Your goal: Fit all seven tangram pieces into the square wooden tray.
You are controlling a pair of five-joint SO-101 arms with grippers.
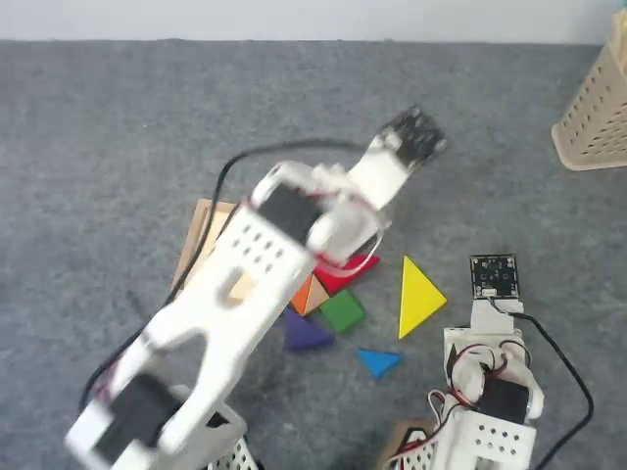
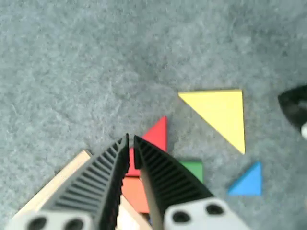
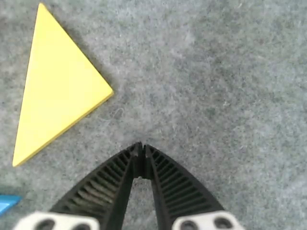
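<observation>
Large yellow wooden triangle [image 1: 418, 294] lies flat on grey carpet [image 1: 118, 127], well outside the square wooden tray [image 1: 201, 235]. Between triangle and tray, the red triangle [image 1: 345, 274], orange piece [image 1: 312, 294] and green square [image 1: 343, 310] are bunched together, with the purple triangle [image 1: 306, 335] just past them. Small blue triangle [image 1: 379, 361] lies near the yellow triangle, apart. Left gripper [image 2: 130, 141] is clenched and empty, tips over the red triangle. Right gripper [image 3: 140, 146] is clenched on nothing, over carpet beside the yellow triangle.

- Square wooden tray [image 1: 203, 230]: mostly hidden under the blurred left arm [image 1: 245, 284].
- Orange wooden piece [image 2: 134, 191]: partly behind the fingers of the left hand [image 2: 130, 139].
- Small blue triangle [image 3: 7, 202]: cut by the picture's edge.
</observation>
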